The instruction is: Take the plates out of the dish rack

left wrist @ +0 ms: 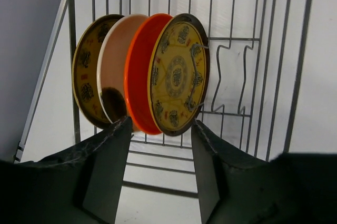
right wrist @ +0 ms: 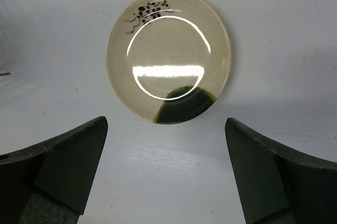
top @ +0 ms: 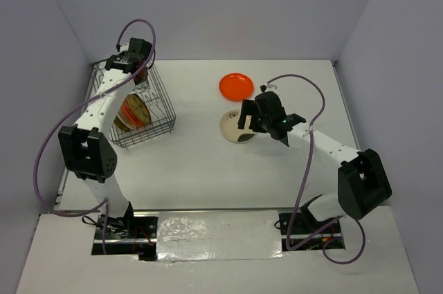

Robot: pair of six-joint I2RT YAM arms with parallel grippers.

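Observation:
The wire dish rack (top: pixel 160 97) stands at the far left. In it, on edge, stand a patterned brown-and-gold plate (left wrist: pixel 178 74), an orange plate (left wrist: pixel 138 71), a cream plate (left wrist: pixel 113 66) and another patterned plate (left wrist: pixel 86 71). My left gripper (left wrist: pixel 160 129) is open, just above the near patterned and orange plates, touching neither. An orange plate (top: pixel 236 86) and a cream plate with a dark blotch (right wrist: pixel 168 60) lie flat on the table. My right gripper (right wrist: pixel 166 145) is open and empty, just short of the cream plate.
The rack's wire walls (left wrist: pixel 274 66) and divider prongs (left wrist: pixel 231 76) surround the left gripper. Grey walls close the table's back and sides. The white tabletop (top: pixel 208 162) lies between the rack and the arm bases.

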